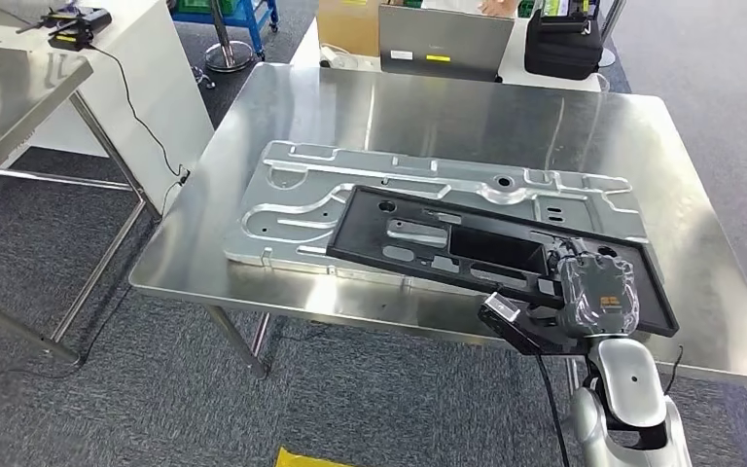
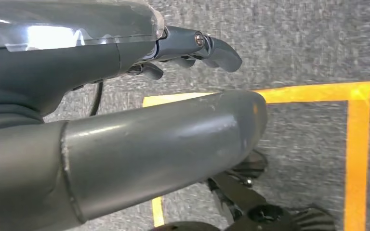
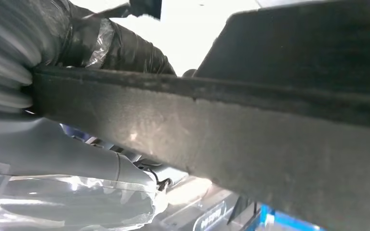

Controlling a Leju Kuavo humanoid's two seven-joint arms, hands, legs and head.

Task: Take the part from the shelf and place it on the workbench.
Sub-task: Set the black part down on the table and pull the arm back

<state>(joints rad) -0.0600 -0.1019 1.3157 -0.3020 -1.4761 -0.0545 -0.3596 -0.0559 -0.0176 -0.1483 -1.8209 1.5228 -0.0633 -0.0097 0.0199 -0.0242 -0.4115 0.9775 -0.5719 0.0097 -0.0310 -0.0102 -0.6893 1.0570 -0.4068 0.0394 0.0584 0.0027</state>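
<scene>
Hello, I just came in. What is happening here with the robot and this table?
The robot's right hand grips the near edge of a flat black part. The part is over a larger silver metal plate on the steel workbench, with its gripped end reaching toward the bench's front edge. The part seems to be still held up and not yet released. The left hand holds nothing and hangs over grey floor marked with yellow tape. At the far side of the workbench stand a grey laptop and a black bag.
</scene>
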